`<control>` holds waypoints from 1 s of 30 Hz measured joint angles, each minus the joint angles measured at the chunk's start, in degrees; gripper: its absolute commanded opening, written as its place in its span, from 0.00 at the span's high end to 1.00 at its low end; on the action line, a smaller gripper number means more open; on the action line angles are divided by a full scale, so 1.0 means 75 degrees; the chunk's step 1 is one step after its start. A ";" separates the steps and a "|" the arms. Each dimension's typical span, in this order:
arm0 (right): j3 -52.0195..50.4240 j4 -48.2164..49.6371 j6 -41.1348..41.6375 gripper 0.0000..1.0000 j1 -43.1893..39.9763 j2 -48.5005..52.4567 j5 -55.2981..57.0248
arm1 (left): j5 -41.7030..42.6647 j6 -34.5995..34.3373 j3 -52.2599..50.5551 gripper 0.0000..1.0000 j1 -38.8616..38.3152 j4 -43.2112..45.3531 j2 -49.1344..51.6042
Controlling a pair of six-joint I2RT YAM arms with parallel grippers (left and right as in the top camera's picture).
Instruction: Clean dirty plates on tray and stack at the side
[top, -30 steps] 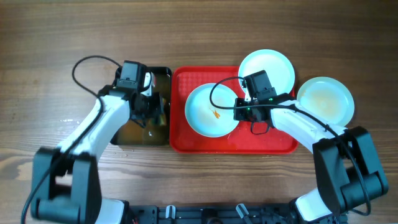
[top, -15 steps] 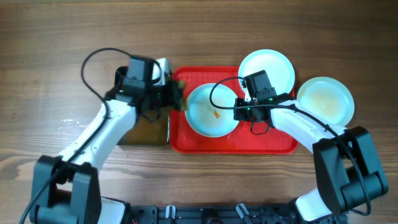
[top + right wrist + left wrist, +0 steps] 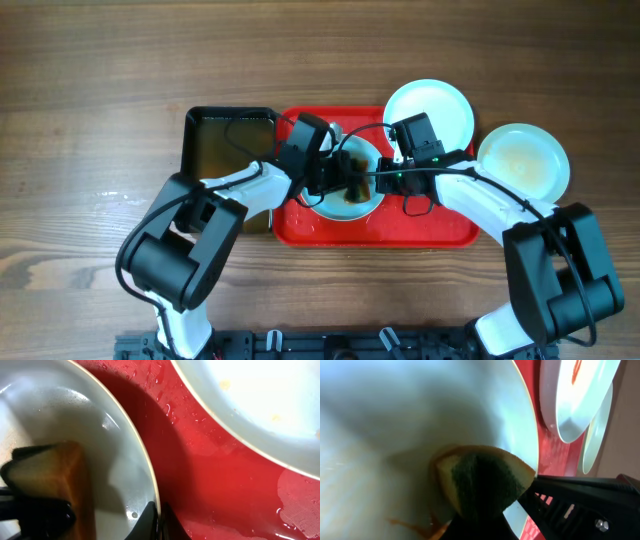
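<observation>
The large flat red plastic rectangular tray (image 3: 430,232) lies about midway between the left and right edges of the brown wooden worktop (image 3: 100,80). On the left part of the tray sits a round shallow pale blue-white plate (image 3: 395,420), and its inside is wet. The left hand (image 3: 350,183) is clamped on a wedge of yellow sponge (image 3: 480,485) with a dark green face and presses it on the inside of this plate. A thin orange smear (image 3: 415,525) shows just beside the sponge. The right hand (image 3: 159,516) is closed on the right rim of the same plate, with one finger inside the rim and one outside.

A second plate (image 3: 428,112) of the same kind is at the far right corner of the tray and reaches over the tray's far rim. The third plate (image 3: 523,160) lies on the bare worktop just to the right of the tray, toward the right edge, with a faint brownish film in its middle. I cannot tell if these two touch.

A narrow black rectangular basin (image 3: 215,150) of brownish water stands against the left side of the tray. Small water drops (image 3: 167,410) lie on the red surface between the plates.
</observation>
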 measured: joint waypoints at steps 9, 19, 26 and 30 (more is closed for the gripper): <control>0.0000 -0.0032 -0.0032 0.89 0.0000 0.0000 0.0000 | 0.0064 0.1154 0.0085 0.96 0.1250 -0.1824 -0.0542; -0.0009 0.0023 -0.0146 0.91 0.0000 0.0003 0.0006 | -0.2090 0.3675 0.0055 0.96 0.2410 -0.4931 -0.2754; -0.0009 0.0099 -0.0201 0.96 0.0000 0.0000 -0.0055 | -0.2786 0.4357 0.0047 0.30 0.2608 -0.4628 -0.1518; -0.0009 0.0093 -0.0204 0.96 0.0000 0.0000 -0.0108 | -0.3031 0.4389 0.0117 0.28 0.2699 -0.4433 -0.1309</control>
